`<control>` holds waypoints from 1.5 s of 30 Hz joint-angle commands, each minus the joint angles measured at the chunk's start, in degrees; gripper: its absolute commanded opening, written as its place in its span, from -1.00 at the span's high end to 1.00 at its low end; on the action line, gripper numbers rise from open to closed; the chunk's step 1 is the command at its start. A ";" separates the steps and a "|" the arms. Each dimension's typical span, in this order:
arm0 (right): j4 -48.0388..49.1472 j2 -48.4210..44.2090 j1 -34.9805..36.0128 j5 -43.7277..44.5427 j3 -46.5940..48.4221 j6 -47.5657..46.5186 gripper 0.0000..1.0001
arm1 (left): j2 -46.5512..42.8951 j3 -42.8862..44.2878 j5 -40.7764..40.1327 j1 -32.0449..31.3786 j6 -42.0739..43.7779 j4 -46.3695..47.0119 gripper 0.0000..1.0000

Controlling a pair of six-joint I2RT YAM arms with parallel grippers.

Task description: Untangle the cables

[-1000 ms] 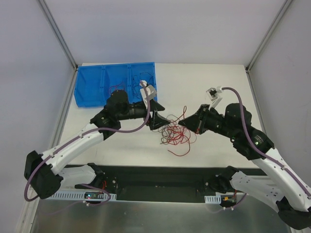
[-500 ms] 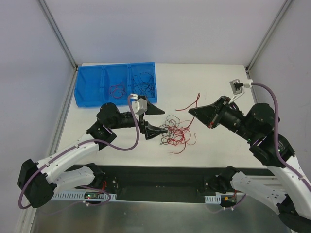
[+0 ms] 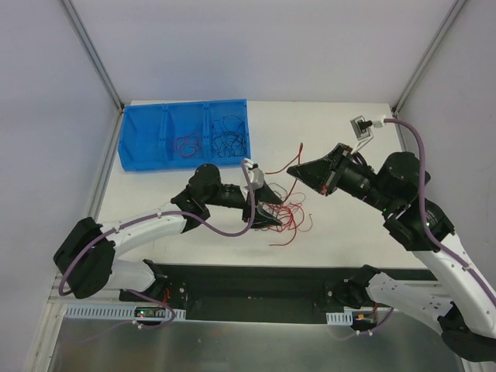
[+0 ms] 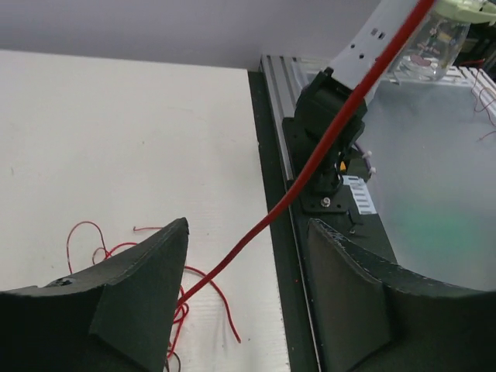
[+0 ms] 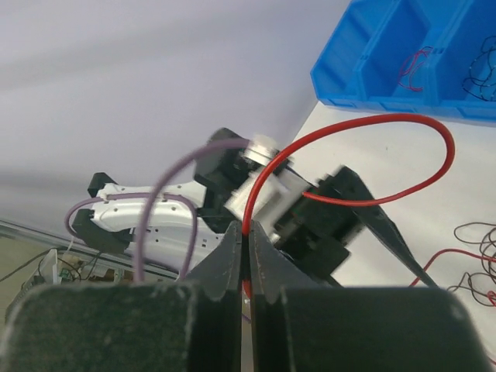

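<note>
The cables [image 3: 294, 218] lie as a loose red and black tangle on the white table between the two arms. My left gripper [image 3: 275, 211] is well above the tangle's left side, jaws open. In the left wrist view a taut red strand [image 4: 325, 147] runs diagonally between the left gripper's [image 4: 248, 232] fingers without being pinched, down to red loops [image 4: 85, 232] on the table. My right gripper [image 3: 292, 172] is raised right of the tangle and shut on that red strand [image 3: 299, 157]. In the right wrist view the jaws [image 5: 246, 236] pinch the strand, which arcs away [image 5: 372, 118].
A blue divided bin [image 3: 147, 147] stands at the back left, with red wires [image 3: 186, 144] in one compartment and black wires [image 3: 229, 139] in the one beside it. A black rail [image 3: 256, 283] runs along the table's near edge.
My right gripper has lifted off the tangle, drawing a red strand up with it. My left gripper has shifted right and down, still well above the tangle.
</note>
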 commanded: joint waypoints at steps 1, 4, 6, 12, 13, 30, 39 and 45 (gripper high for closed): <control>5.15 1.66 -0.18 -1.82 6.83 0.74 0.99 | 5.72 4.33 -0.70 -0.85 0.49 -2.26 -0.18; 4.27 3.24 -0.36 -1.73 12.36 -0.66 0.99 | 10.46 8.63 -4.47 -0.76 2.25 -10.78 -0.18; 4.00 4.65 -0.53 -2.17 16.84 -1.10 0.99 | 13.01 9.70 -6.59 -0.76 2.34 -13.26 -0.18; 3.48 10.79 -1.24 -3.05 32.21 -1.37 0.99 | 17.15 10.14 -7.21 -0.67 0.59 -12.83 -0.17; 3.21 11.85 -1.32 -2.79 34.85 -1.63 0.99 | 17.51 10.32 -7.56 -0.58 0.50 -13.09 -0.16; 11.99 15.91 -1.68 6.43 56.77 -9.01 0.99 | 16.45 11.46 -9.15 1.52 -1.96 -14.32 -0.07; 10.86 6.78 -1.59 13.90 34.13 -14.55 0.99 | 7.68 13.21 -8.36 8.63 -6.61 -17.13 -0.07; 11.47 -1.31 -1.59 20.15 18.64 -12.63 0.99 | -2.08 7.34 0.58 13.39 -11.72 -0.81 -0.43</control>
